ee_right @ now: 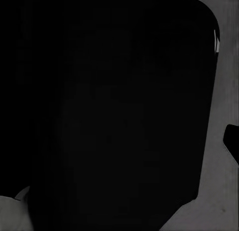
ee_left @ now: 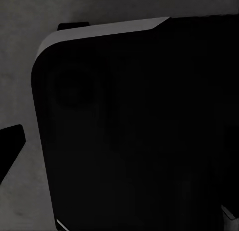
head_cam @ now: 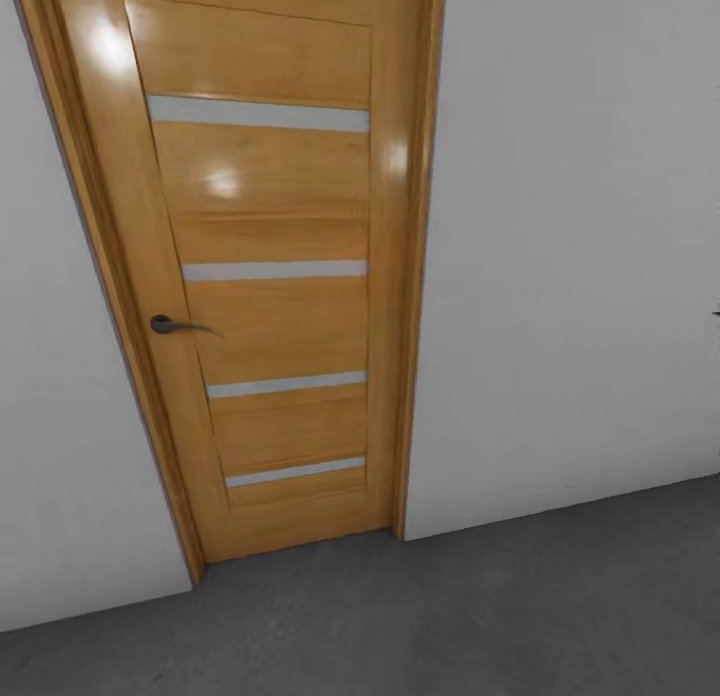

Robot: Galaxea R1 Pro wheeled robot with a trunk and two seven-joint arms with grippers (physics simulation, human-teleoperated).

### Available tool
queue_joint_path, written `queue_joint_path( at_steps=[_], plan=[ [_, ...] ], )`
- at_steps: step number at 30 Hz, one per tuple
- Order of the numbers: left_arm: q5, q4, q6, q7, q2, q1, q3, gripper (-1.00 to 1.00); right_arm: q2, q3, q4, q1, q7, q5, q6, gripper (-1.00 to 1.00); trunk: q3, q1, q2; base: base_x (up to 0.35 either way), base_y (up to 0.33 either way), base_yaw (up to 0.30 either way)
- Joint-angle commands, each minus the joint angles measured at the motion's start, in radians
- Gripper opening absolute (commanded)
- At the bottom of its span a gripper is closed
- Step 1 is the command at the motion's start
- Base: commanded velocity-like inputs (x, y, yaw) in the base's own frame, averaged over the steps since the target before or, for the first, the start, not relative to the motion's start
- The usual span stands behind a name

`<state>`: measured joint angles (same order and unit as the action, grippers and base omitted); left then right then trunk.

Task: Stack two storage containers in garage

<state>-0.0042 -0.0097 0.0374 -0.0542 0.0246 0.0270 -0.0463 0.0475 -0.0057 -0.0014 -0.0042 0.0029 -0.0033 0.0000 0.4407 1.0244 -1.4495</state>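
Wooden door [head_cam: 270, 276] and concrete floor [head_cam: 450, 616] ahead; dark bulk hides each wrist view, tool states unreadable.

one wooden door [head_cam: 270, 276], four glass strips [head_cam: 258, 114], one handle [head_cam: 175, 325]

Head camera faces a shut wooden door [head_cam: 270, 276] at close range, angled down to the concrete floor [head_cam: 500, 616]. Both wrist cameras look down past a dark body onto that floor.
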Motion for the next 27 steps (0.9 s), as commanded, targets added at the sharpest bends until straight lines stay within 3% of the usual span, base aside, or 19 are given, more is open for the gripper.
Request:
queue_joint_path(
  at_steps=[1,12,27],
  plan=[
    [0.0,0.001,0.004,-0.001,0.0,0.001,-0.004,1.0,0.0,-0.001,0.0,0.0,0.0,0.0,0.0,1.0,0.001,0.001,0.0,0.324,-0.114,-0.065],
    [0.0,0.001,0.004,-0.001,0.0,0.001,-0.004,1.0,0.002,0.001,0.0,0.0,0.0,0.0,0.0,1.0,0.001,0.001,0.0,0.302,-0.167,0.023],
    [0.0,0.002,0.004,-0.001,0.0,0.001,-0.003,1.0,0.002,0.001,-0.001,0.0,-0.001,0.0,0.0,1.0,0.004,0.001,0.0,0.216,-0.232,0.226]
  ],
)
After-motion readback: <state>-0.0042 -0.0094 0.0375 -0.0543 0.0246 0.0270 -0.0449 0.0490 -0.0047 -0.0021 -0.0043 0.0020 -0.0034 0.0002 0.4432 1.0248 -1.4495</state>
